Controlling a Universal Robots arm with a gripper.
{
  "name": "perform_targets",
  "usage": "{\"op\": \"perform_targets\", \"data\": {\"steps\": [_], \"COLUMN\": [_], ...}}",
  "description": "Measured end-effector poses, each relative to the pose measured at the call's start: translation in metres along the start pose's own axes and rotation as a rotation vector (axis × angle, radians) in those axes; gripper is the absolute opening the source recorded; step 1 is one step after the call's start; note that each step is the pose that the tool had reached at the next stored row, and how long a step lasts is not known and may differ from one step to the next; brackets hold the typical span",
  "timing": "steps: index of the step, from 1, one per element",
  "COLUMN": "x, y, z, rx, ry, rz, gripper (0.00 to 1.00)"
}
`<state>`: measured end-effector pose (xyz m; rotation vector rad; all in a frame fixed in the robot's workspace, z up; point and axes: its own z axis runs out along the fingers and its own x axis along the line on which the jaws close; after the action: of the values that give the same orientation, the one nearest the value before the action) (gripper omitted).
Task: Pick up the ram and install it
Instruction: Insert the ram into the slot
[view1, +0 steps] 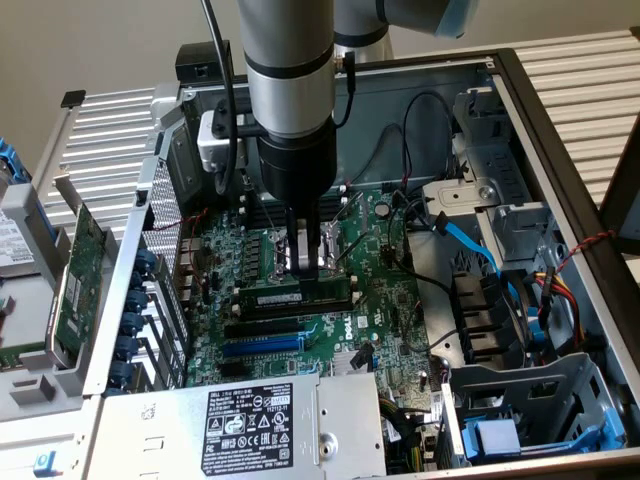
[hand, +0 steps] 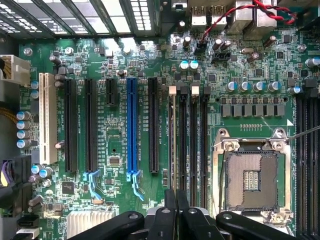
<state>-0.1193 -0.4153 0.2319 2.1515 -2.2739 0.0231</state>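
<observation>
"Where's the long, narrow green circuit-board ram stick?"
"On edge among the black plastic memory slots, just beneath the black metal gripper, whose slim fingers are pinched together."

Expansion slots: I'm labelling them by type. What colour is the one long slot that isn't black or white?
Blue slot, clearest in wrist view.
</observation>
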Motion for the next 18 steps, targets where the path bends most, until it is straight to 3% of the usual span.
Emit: {"op": "perform_targets", "data": {"steps": [6, 7, 18], "x": [0.0, 0.0, 0.0003], "y": [0.0004, 0.0005, 0.0026], "z": [0.0015, 0.0015, -0.0058], "rx": [0.0013, 0.0013, 0.0011], "ry": [0.0009, 0.0011, 0.0016], "rz": [0.0, 0.0, 0.0], "gripper": [0.13, 0.2, 0.2]}}
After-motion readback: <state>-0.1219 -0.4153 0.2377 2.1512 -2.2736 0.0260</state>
